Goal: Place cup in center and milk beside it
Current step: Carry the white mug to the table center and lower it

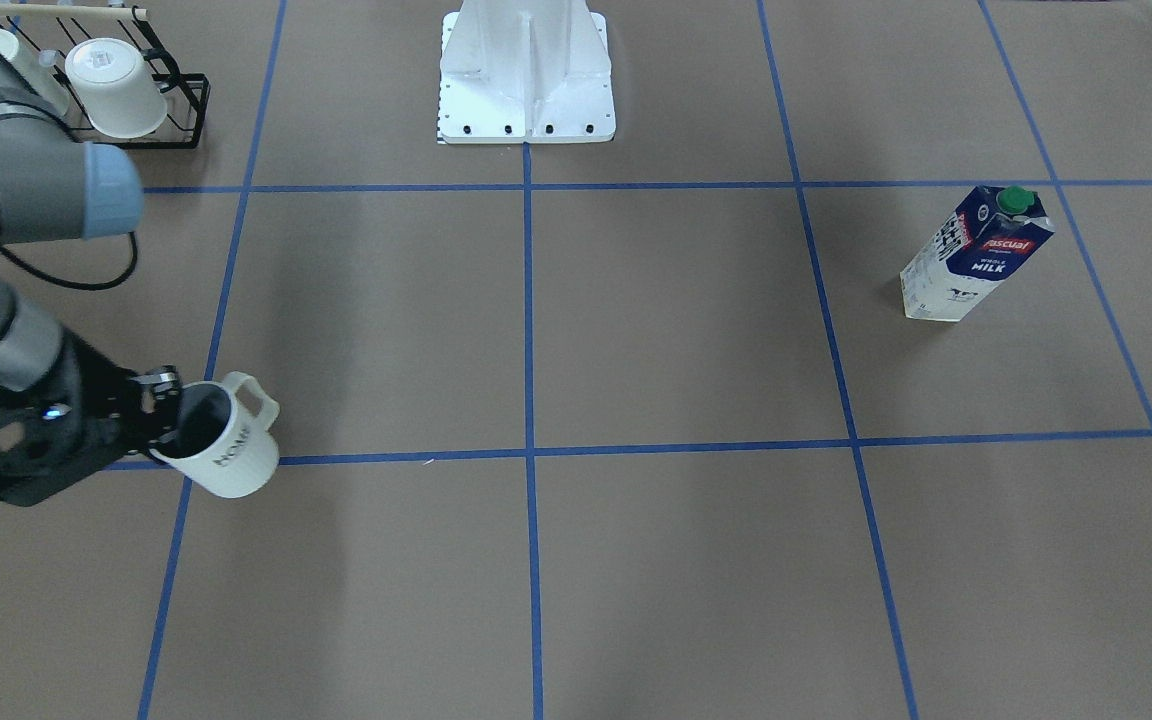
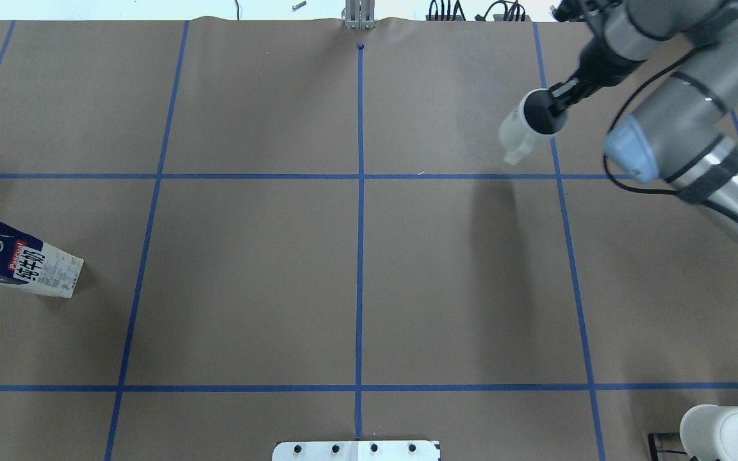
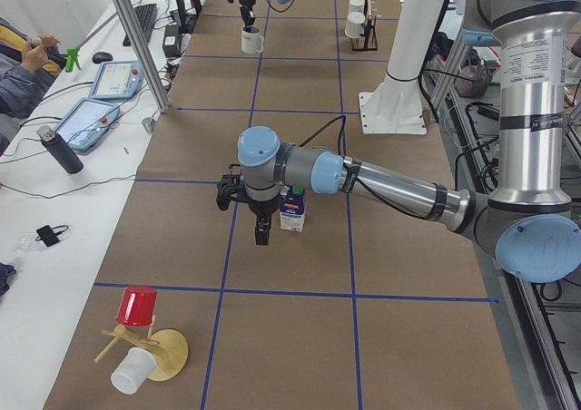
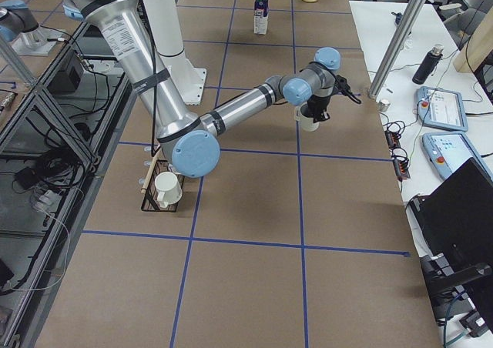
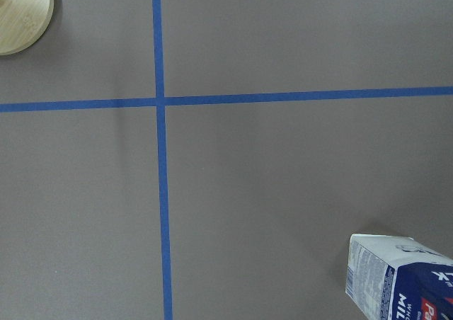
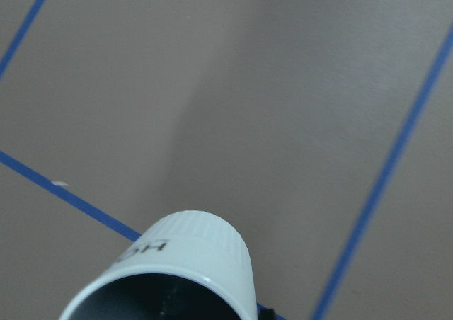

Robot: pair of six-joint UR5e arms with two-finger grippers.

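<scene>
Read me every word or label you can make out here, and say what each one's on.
"Pascual": red logo on the milk carton.
"WHOLE MILK": on the carton's blue front, under that logo.
"HO": start of the grey lettering on the cup; the rest is unclear.
Small print on the carton's white side: too small to read.
Round label on the upturned spare cup: unreadable.

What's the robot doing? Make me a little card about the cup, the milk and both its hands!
Cup: white, tilted, held by its rim
Right gripper: shut on cup, one finger inside it
Milk: standing on the robot's left side, not held
Left gripper: hovers near milk, not touching; open or shut unclear
Center: cup and milk not there yet
</scene>
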